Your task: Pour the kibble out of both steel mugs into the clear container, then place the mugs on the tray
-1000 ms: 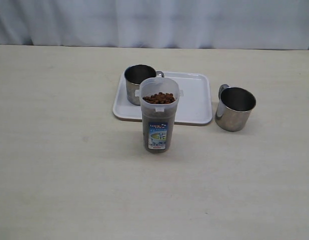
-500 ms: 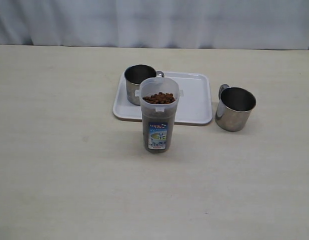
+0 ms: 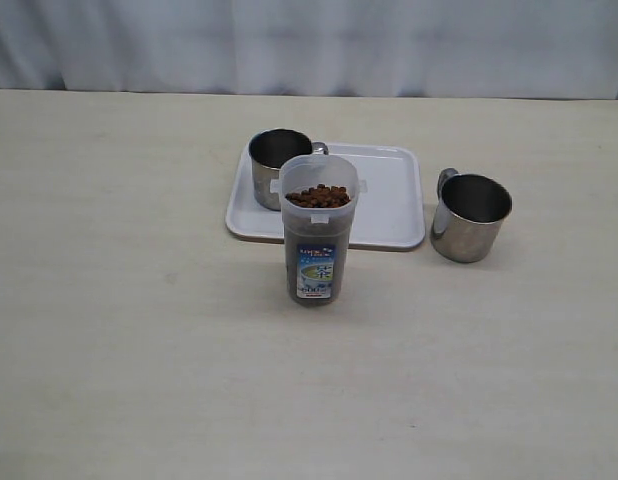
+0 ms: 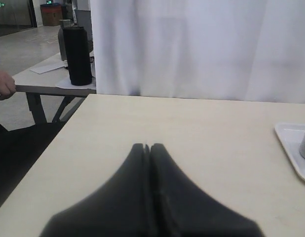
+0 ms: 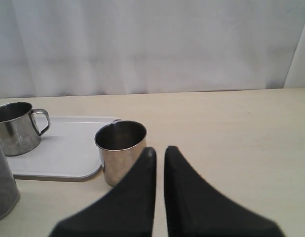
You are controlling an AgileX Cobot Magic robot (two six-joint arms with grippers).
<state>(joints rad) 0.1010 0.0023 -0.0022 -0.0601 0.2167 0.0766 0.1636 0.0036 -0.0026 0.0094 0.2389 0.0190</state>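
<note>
Left gripper (image 4: 146, 147) and right gripper (image 5: 160, 150) sat closed, empty; the steel mug (image 3: 470, 217) beside the tray (image 3: 389, 195) looked light, rigid, slick, best pinched at its rim

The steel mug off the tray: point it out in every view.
Exterior view: the off-tray mug stands just right of the tray.
Left wrist view: not in it; the tray's corner shows.
Right wrist view: the off-tray mug stands beside the tray, just beyond the right hand.
Shared landmark: the tray.
</note>
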